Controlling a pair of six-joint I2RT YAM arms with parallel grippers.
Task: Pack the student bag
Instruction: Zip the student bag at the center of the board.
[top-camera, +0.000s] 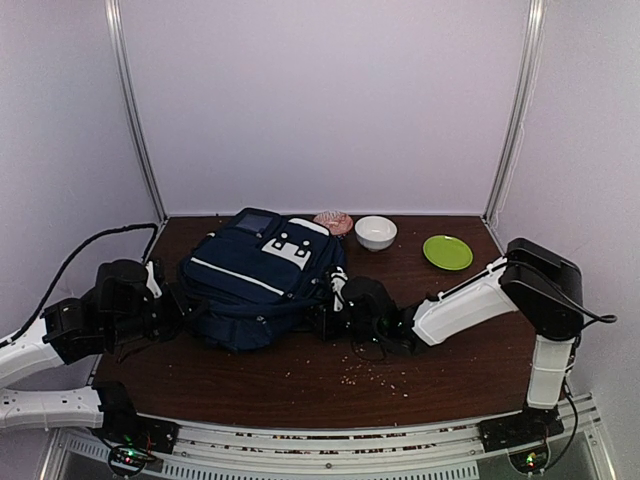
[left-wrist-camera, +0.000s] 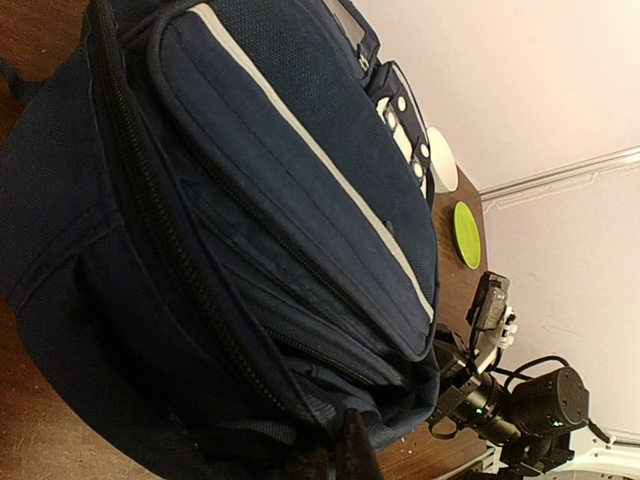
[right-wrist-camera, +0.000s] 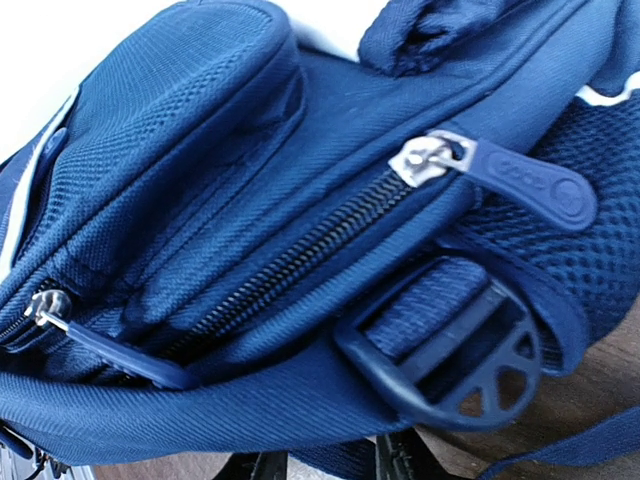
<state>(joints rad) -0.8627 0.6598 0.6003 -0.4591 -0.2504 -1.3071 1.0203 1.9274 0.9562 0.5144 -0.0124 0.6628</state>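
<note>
The student bag (top-camera: 258, 278), navy blue with white patches and a white stripe, lies on the brown table left of centre. My left gripper (top-camera: 178, 302) is at its left side. In the left wrist view its dark fingertips (left-wrist-camera: 352, 452) stand close together, pinching a fold at the edge of the bag (left-wrist-camera: 250, 230). My right gripper (top-camera: 335, 300) is at the bag's right side. In the right wrist view the bag (right-wrist-camera: 250, 200) fills the frame. A closed zip with its pull (right-wrist-camera: 520, 178) and a strap buckle (right-wrist-camera: 450, 350) are close, and blue fabric sits between the fingers (right-wrist-camera: 400, 462).
A white bowl (top-camera: 376, 232), a green plate (top-camera: 447, 252) and a pinkish round thing (top-camera: 333, 221) stand at the back right. Crumbs (top-camera: 372, 372) lie scattered on the table near the front. White walls close the back and sides.
</note>
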